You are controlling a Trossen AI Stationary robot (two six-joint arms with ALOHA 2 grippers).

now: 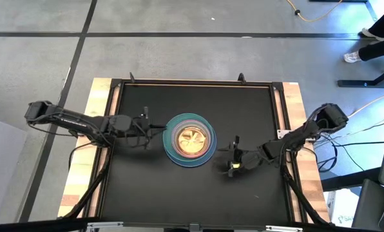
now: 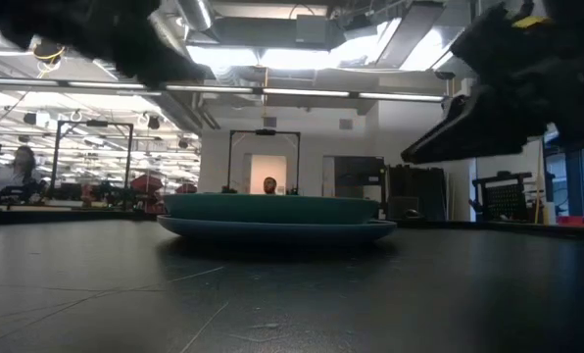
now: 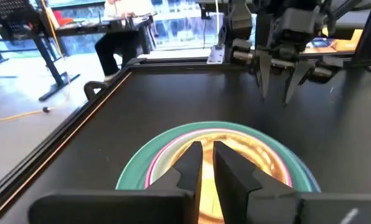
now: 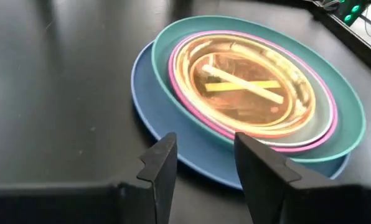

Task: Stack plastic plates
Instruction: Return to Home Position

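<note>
High view had the plate stack (image 1: 190, 143) mid-frame between the left gripper (image 1: 157, 129), barely parted, and right gripper (image 1: 229, 156), open.

Plastic plates (image 4: 149, 93): portions not legible
Lower plates show rims only under the orange top plate (image 4: 248, 93), count uncertain; rims nearest the right gripper (image 4: 204, 143) and left gripper (image 3: 207, 147) hidden behind them; arms (image 2: 508, 88) blurred, edge-cropped in low view.

On the dark table (image 2: 292, 294) a teal plate (image 2: 272, 207) rests on a wider blue plate (image 2: 272, 229). My two arms (image 2: 508, 78) loom dark at the upper corners. A person (image 2: 20, 167) sits far behind, left.
</note>
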